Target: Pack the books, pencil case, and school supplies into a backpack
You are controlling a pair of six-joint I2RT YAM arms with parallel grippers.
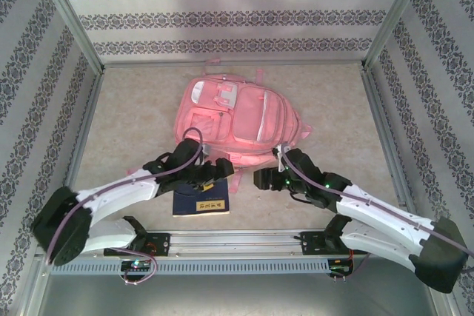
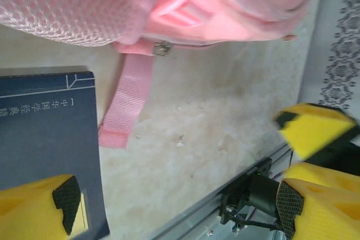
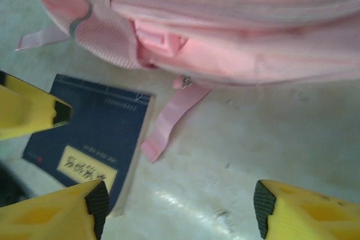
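The pink backpack [image 1: 237,120] lies flat in the middle of the table, and its near edge [image 3: 225,26] shows in both wrist views. One navy book with a yellow label [image 1: 201,199] lies just in front of it, beside a loose pink strap [image 3: 171,116]. My left gripper [image 1: 218,175] hovers open over the book's far edge [image 2: 45,133], one finger [image 2: 62,203] above the cover. My right gripper [image 1: 261,180] is open over bare table right of the book [image 3: 90,139], holding nothing. The pencil case and school supplies are out of view.
A metal rail [image 1: 237,240] runs along the near table edge under both arm bases. Patterned walls close in the left, back and right sides. Bare table [image 1: 133,123] lies on both sides of the backpack. The two grippers are close together, fingers nearly facing.
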